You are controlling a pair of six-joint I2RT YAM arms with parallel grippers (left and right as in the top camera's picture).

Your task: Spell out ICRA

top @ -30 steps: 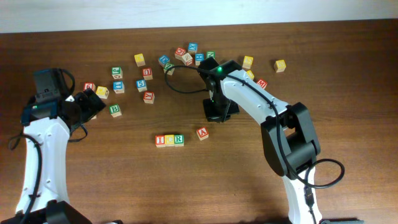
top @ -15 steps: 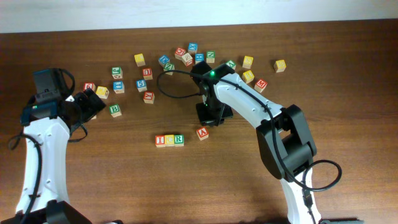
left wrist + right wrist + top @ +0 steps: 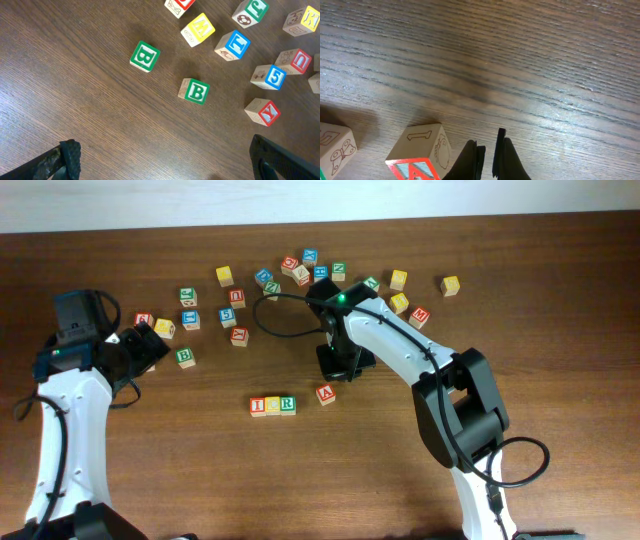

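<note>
Because the small red-faced wooden A cube (image 3: 325,394) is light, rigid and flat-sided, a pinch across two opposite faces should hold it. It sits askew, midway between the far and near edges of the brown wooden table (image 3: 560,330), near the row of I, C and R wooden cubes (image 3: 272,405). The right gripper (image 3: 488,150), its fingers almost together, grips nothing and sits just beside the cube.

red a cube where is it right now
Overhead view: the red A cube lies near the middle, a small gap right of the I-C-R row and just below the right gripper.
</note>
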